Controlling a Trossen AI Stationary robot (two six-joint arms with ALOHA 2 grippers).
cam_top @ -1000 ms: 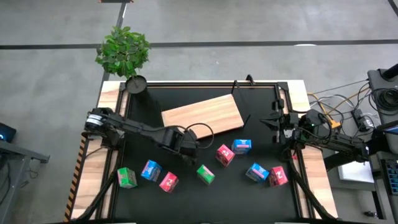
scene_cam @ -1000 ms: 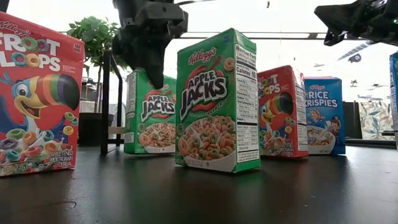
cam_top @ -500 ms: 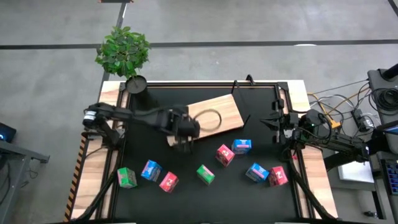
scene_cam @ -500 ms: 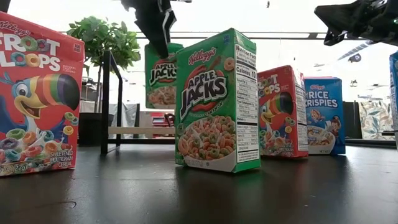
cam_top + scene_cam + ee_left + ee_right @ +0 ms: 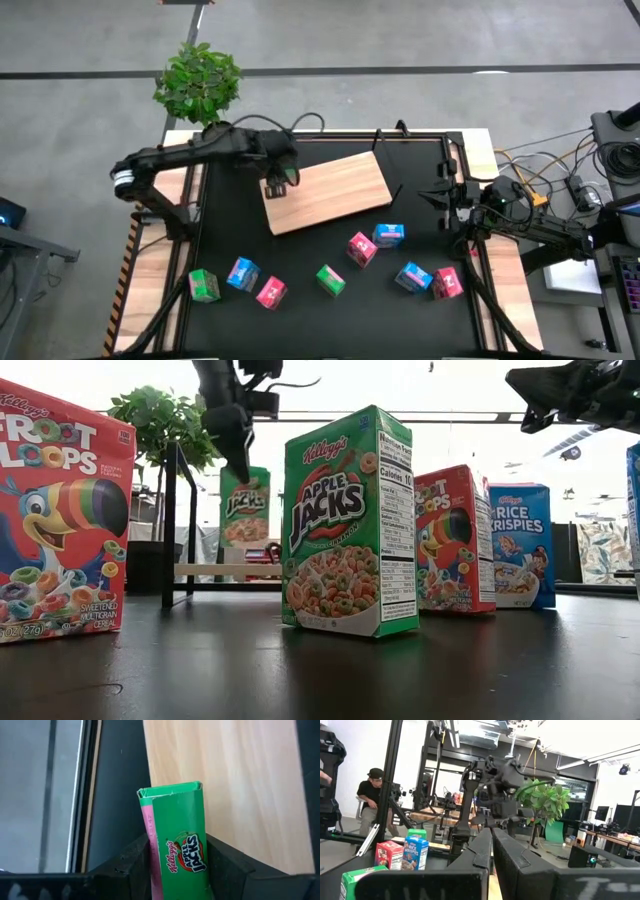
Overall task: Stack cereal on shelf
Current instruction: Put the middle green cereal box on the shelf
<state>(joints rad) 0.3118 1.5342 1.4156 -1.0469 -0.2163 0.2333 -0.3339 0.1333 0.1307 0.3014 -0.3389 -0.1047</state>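
Item in hand: green cereal box (image 5: 176, 845), clamped in your left gripper (image 5: 277, 183) over the shelf (image 5: 340, 190) corner; lower it squarely, upright, keeping room for eight more.

A robotics lab or workshop on a bare grey concrete floor (image 5: 400, 40); loose cables (image 5: 560, 175) and equipment crowd the table's right side; a potted plant (image 5: 198, 82) stands at its far left corner. Beyond it are metal frames (image 5: 390, 775), workbenches (image 5: 427, 815), monitors (image 5: 625, 815) at far right, ceiling strip lights (image 5: 615, 754); a person (image 5: 370, 805) sits at far left.
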